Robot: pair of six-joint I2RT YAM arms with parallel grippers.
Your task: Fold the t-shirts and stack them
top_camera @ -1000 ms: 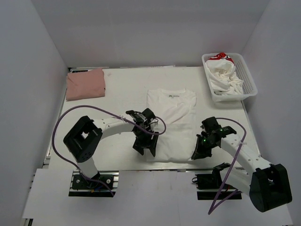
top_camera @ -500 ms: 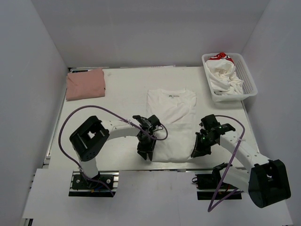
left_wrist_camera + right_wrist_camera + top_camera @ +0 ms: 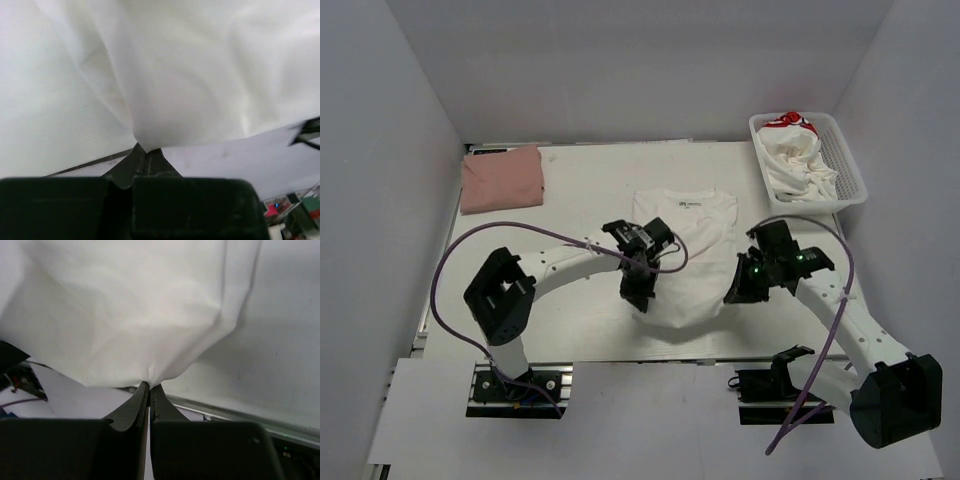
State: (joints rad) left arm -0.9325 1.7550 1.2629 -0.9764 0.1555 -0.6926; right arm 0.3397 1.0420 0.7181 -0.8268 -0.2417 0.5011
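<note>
A white t-shirt (image 3: 685,250) lies in the middle of the table, collar away from the arms. Its near hem is raised off the table and sags between the two grippers. My left gripper (image 3: 639,297) is shut on the hem's left corner; in the left wrist view the cloth (image 3: 200,75) bunches at the tips of that gripper (image 3: 145,150). My right gripper (image 3: 733,295) is shut on the right corner, cloth (image 3: 125,315) pinched at its tips (image 3: 150,385). A folded dusty-pink t-shirt (image 3: 501,178) lies at the far left. More white t-shirts (image 3: 798,160), one with red print, fill the basket.
The white mesh basket (image 3: 848,165) stands at the far right corner. White walls enclose the table on three sides. Purple cables loop from both arms. The table's near metal edge (image 3: 650,362) runs just in front of the raised hem.
The left gripper closed on the hem's left corner. Both grippers then lifted the near hem and carried it away from the arms, toward the collar.
</note>
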